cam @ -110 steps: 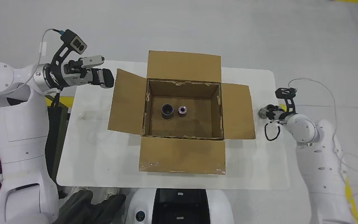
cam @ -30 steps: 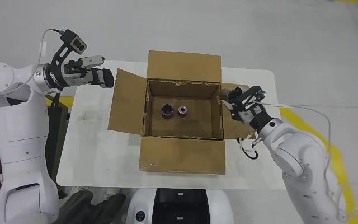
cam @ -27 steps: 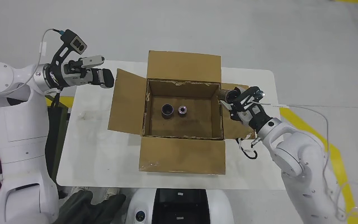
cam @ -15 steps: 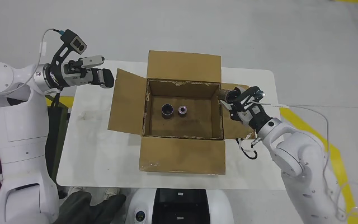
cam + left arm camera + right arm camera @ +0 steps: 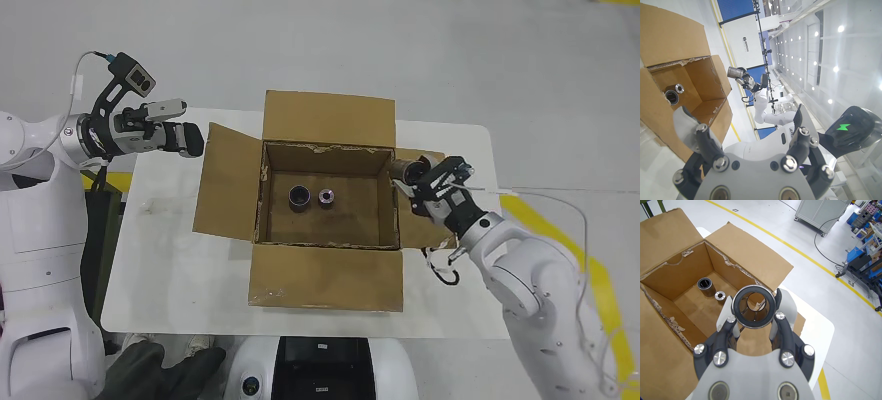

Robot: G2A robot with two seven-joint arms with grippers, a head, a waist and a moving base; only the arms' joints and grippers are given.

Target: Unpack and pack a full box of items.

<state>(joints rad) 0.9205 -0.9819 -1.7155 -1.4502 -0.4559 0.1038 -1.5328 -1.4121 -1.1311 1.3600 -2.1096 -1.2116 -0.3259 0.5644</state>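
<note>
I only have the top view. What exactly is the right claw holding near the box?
Observer: The right claw grips a hollow metal cylinder. The right wrist view looks straight through its open bore.
Operator: And the left claw out at the table's far side, has it got anything?
Observer: No. In its own wrist view the left claw is open and empty.

White table (image 5: 160, 260) — open cardboard box (image 5: 325, 275) sits on it.
</note>
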